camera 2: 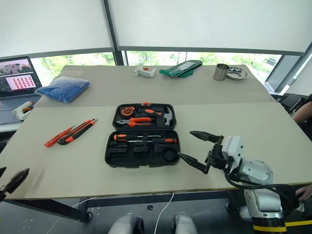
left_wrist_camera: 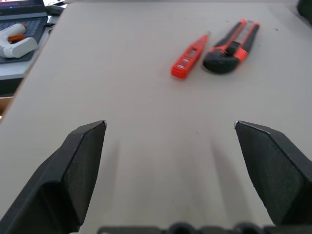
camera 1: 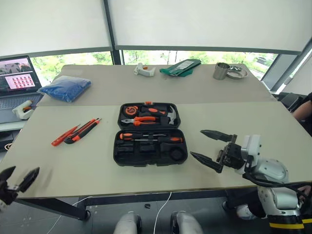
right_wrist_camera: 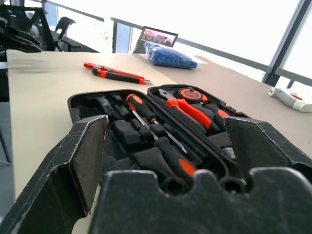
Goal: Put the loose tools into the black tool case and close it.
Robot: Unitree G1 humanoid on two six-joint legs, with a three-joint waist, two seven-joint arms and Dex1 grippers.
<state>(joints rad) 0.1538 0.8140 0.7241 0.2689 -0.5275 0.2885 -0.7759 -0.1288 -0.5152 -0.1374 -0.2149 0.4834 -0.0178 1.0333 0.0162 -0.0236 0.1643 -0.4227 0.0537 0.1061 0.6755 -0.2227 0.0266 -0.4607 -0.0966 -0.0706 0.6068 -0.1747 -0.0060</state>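
The black tool case (camera 1: 118,155) lies open mid-table. Its back half holds pliers, a hammer and a tape measure. Its front half holds two orange-and-black screwdrivers (camera 1: 151,138) and a dark tape ring (camera 1: 178,153). Left of the case, two loose tools lie side by side on the table: a slim red voltage tester pen and an orange-and-black utility knife (camera 1: 83,130). My right gripper (camera 1: 197,143) hovers open and empty just right of the case, pointing at it. My left gripper (camera 1: 22,171) is open and empty at the table's front left edge, short of the loose tools (left_wrist_camera: 190,57).
A blue bag (camera 1: 66,88), a laptop (camera 1: 17,80) and a white device (camera 1: 23,109) sit at the left. At the back are a white object (camera 1: 145,70), a green pouch (camera 1: 181,67), a metal cup (camera 1: 221,70) and a dish (camera 1: 237,73). A person's sleeve (camera 1: 306,112) shows at the right edge.
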